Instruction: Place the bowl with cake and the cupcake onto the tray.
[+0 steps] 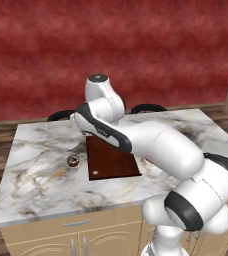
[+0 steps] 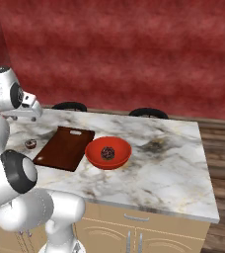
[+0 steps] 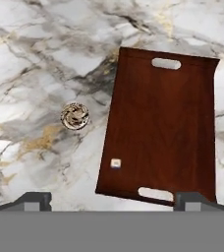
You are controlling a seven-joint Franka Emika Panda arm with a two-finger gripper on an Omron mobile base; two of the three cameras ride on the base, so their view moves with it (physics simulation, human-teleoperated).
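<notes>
The tray (image 3: 163, 123) lies flat on the marble counter, a dark reddish-brown board with a pale handle slot at each end. Left of it, apart from its edge, stands the tiny cupcake (image 3: 75, 116). My gripper (image 3: 113, 201) hovers high above both, fingers spread wide, open with nothing between them. In the right base view the red-orange bowl (image 2: 118, 157) with its dark cake (image 2: 107, 152) rests on the counter, just clear of the tray's (image 2: 65, 147) right edge, and the cupcake (image 2: 30, 144) sits on the far side of the tray. My arm hides the bowl in the left base view, where tray (image 1: 113, 160) and cupcake (image 1: 72, 160) show.
The marble island counter (image 2: 164, 168) ends close to the bowl's front and drops off to a wooden floor on the right. Two dark round stools (image 2: 69, 105) (image 2: 148, 113) stand behind the counter's far edge. A red wall closes the back.
</notes>
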